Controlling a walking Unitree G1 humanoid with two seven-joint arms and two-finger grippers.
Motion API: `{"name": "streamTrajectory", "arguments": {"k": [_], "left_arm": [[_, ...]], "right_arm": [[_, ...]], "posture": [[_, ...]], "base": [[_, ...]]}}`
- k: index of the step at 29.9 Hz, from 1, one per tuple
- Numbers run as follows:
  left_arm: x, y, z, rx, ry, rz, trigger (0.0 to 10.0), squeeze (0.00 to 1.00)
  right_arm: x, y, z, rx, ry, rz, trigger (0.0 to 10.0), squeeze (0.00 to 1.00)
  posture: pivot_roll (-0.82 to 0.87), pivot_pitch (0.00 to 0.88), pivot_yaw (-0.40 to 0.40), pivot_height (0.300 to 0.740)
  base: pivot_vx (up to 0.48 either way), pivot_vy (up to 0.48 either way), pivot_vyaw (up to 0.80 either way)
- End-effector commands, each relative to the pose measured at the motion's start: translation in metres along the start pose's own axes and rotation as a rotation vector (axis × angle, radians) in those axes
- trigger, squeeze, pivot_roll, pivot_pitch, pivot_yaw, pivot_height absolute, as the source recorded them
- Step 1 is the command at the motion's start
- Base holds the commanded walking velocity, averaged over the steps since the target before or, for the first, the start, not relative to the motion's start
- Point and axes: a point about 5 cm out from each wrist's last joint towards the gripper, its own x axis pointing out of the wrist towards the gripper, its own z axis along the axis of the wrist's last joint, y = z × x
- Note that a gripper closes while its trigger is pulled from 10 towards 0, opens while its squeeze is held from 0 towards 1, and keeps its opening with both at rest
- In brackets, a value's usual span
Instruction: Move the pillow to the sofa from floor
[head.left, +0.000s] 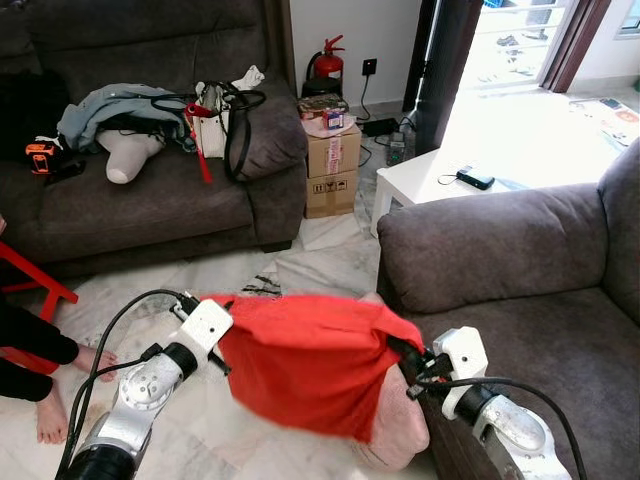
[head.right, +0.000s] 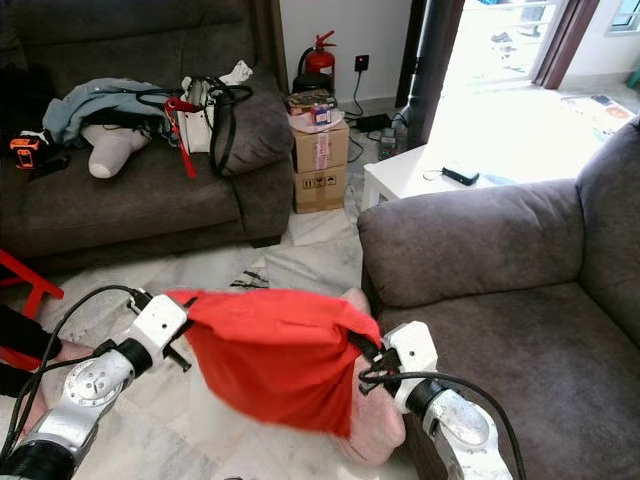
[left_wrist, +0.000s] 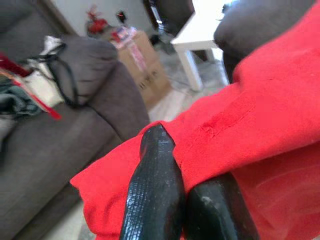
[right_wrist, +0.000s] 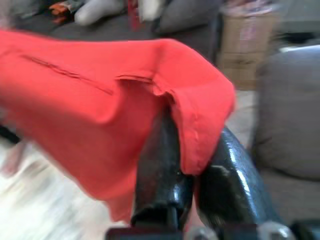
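Here we have a thin red cloth slung between our two hands, with the pale pink pillow still on the pale marble floor behind it, so the pillow's pick-up looks to be still ahead. Our left hand (head.left: 222, 335) pinches one top corner of the red cloth, and in the left wrist view its black fingers (left_wrist: 155, 190) press together on a fold of the cloth. Our right hand (head.left: 408, 358) clamps the opposite corner, with red fabric wedged between its fingers (right_wrist: 160, 165) in the right wrist view. The red cloth hangs just beside the front of the near grey fabric sofa (head.left: 520, 300) on our right, not over its seat.

As we judge it, the next move calls for swinging the load to the right and up over the seat edge, keeping both corners level so the cover does not slip, then lowering it onto the cushion before letting go.

Several things are hard to read. The pale pink pillow shows behind the red cloth at the lower right, and we cannot tell how much of it the cloth hides. The cloth's lower edge is blurred. A person's bare feet (head.left: 70, 385) stand on the floor at the left, the rest of them cut off. The far dark grey sofa (head.left: 150, 190) carries clothes and bags we cannot sort out.
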Motion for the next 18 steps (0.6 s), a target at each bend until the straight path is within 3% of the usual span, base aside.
{"name": "streamTrajectory", "arguments": {"k": [1, 2, 4, 9, 13, 18], "left_arm": [[0.0, 0.014, 0.007, -0.028, -0.031, 0.121, 10.0, 0.0], [0.0, 0.018, 0.007, -0.061, -0.028, 0.206, 10.0, 0.0], [0.0, 0.021, 0.008, -0.089, -0.028, 0.263, 10.0, 0.0], [0.002, 0.015, 0.011, -0.136, -0.023, 0.329, 10.0, 0.0], [0.007, 0.013, 0.012, -0.153, -0.01, 0.351, 10.0, 0.0], [0.017, 0.01, 0.017, -0.138, -0.012, 0.305, 10.0, 0.0]], "right_arm": [[0.004, -0.005, 0.011, 0.004, -0.078, -0.059, 10.0, 0.0], [0.006, -0.005, 0.01, 0.026, -0.095, -0.111, 10.0, 0.0], [0.008, -0.006, 0.01, 0.045, -0.106, -0.152, 10.0, 0.0], [0.012, -0.005, 0.007, 0.068, -0.136, -0.233, 10.0, 0.0], [0.014, 0.004, 0.01, 0.069, -0.167, -0.209, 10.0, 0.0], [0.009, 0.02, 0.018, 0.074, -0.212, -0.07, 10.0, 0.0]], "posture": [[0.04, 0.045, 0.03, 0.74], [0.04, 0.048, 0.028, 0.74], [0.04, 0.05, 0.028, 0.74], [0.04, 0.052, 0.029, 0.74], [0.04, 0.056, 0.025, 0.74], [0.04, 0.062, 0.025, 0.74]], "base": [[0.0, 0.0, 0.0], [0.0, 0.0, 0.0], [0.0, 0.0, 0.0], [0.0, 0.0, 0.0], [0.0, 0.0, 0.0], [0.0, 0.0, 0.0]]}}
